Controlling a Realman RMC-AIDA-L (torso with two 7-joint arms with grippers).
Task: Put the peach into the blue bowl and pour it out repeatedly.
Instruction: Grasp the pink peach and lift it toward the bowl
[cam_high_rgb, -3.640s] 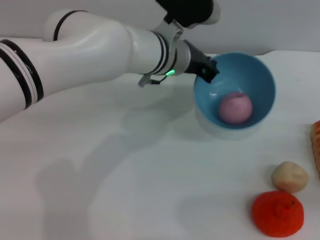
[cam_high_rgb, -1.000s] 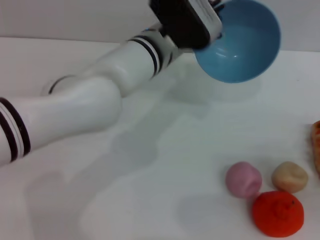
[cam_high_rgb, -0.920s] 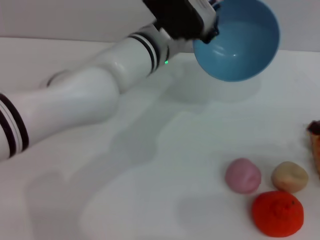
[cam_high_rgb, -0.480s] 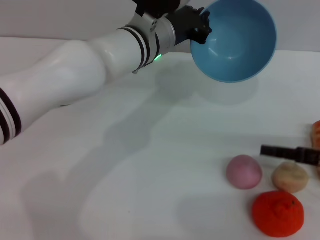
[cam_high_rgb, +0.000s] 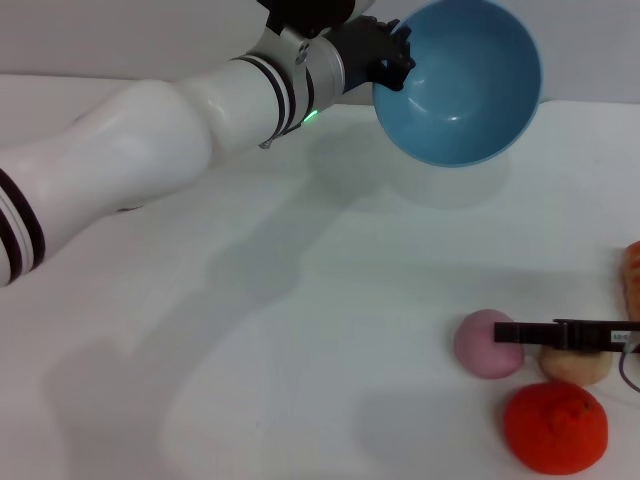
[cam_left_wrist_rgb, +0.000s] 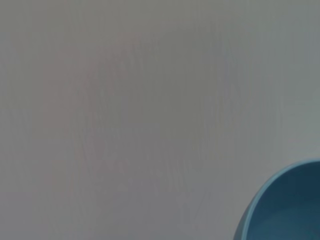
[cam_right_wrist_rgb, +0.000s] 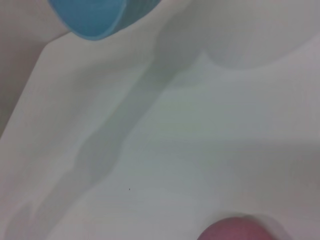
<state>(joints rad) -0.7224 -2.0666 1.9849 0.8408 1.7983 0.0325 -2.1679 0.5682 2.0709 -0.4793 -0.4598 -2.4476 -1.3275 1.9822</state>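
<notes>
From the head view I see the left gripper (cam_high_rgb: 395, 55) clamped on the rim of the blue bowl (cam_high_rgb: 457, 80), a deep, glossy, light-blue plastic bowl held clear above the white table (cam_high_rgb: 300, 300) and tipped so its bare inside faces the camera. The peach (cam_high_rgb: 487, 343), a small smooth matte pink-mauve ball, lies on the table near the front right, just beside 2 other fruits: a cream-beige lumpy ball (cam_high_rgb: 577, 365) and a bumpy red-orange fruit (cam_high_rgb: 555, 427). The right gripper (cam_high_rgb: 515, 333) reaches in from the right with its dark tip at the peach's upper edge; I cannot tell how its fingers are set.
</notes>
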